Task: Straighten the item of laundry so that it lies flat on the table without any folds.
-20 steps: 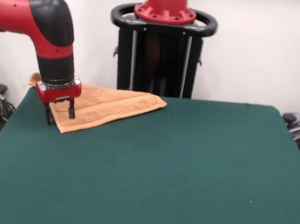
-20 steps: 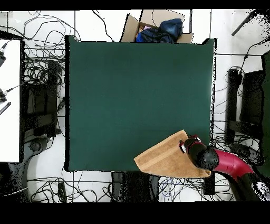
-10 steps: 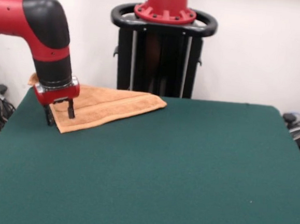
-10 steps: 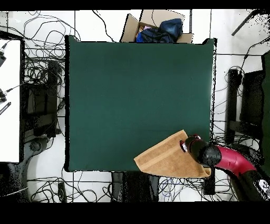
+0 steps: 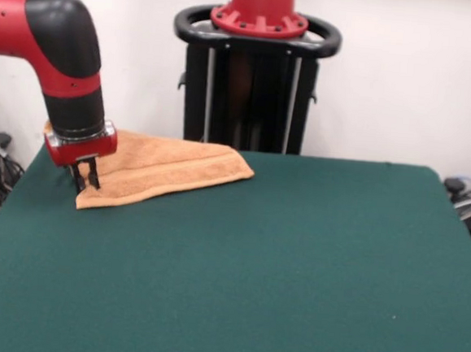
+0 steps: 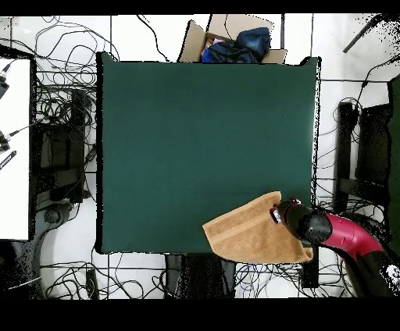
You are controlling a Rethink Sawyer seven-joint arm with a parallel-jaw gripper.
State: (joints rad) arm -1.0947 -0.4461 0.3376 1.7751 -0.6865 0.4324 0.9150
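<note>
- The tool (image 5: 84, 176) hangs under the red and black arm (image 5: 69, 57) and points down at the towel (image 5: 162, 170).
- Its two dark fingers (image 5: 93, 176) are close together at the towel's near corner, with the tips down on the cloth.
- They seem to pinch that corner, but I cannot tell for sure that the cloth is between them.
- From above, the tool (image 6: 278, 214) is mostly hidden by the arm (image 6: 336, 236), which comes in from the lower right side.
- The towel is light orange-tan and fuzzy.
- It is not flat. It is folded over into a shape like a triangle, with one long point sticking out toward the black stand (image 5: 254, 80).
- A band runs along the towel's front edge.
- From above, the towel (image 6: 246, 233) lies at a corner of the table (image 6: 195, 133), close to the robot's base.
- Part of the towel hangs over the table's edge there.
- The table has a dark green top, much bigger than the towel.
- Beyond the table's far side, from above, sits a cardboard box (image 6: 234, 40) with dark blue cloth in it.
- Many black cables (image 6: 58, 125) lie on the floor around the table.
</note>
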